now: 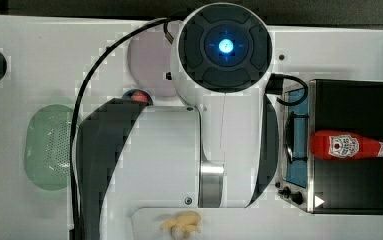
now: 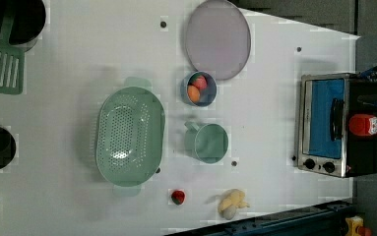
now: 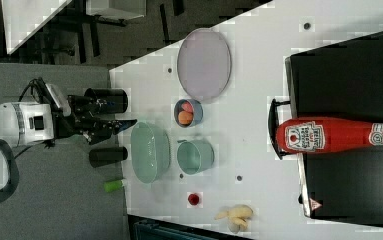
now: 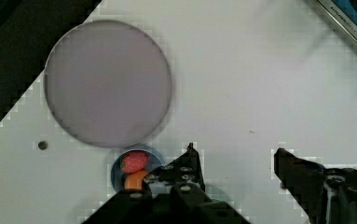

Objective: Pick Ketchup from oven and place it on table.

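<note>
Ketchup is seen lying on its side on the black top of the oven. The hand is held open and empty above the tabletop.

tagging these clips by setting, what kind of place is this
Probably a robotics lab with a mock kitchen laid out, not a home. A robot arm works over a white table with small round holes, set with a toaster oven, a ketchup bottle and a green colander.
</note>
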Action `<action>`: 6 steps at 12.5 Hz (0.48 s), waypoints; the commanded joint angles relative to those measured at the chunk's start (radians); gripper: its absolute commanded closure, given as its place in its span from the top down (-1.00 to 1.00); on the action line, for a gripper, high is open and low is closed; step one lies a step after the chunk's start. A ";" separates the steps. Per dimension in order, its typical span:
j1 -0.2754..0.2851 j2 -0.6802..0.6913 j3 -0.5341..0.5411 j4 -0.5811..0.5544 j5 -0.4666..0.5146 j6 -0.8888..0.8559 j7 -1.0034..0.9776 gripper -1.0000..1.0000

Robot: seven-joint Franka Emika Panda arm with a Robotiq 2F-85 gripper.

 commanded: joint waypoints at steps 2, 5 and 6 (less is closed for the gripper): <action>-0.028 -0.480 -0.011 -0.302 0.007 -0.202 -0.049 0.84; -0.040 -0.445 -0.063 -0.305 0.007 -0.180 -0.049 1.00; -0.045 -0.429 -0.086 -0.305 0.007 -0.180 -0.049 1.00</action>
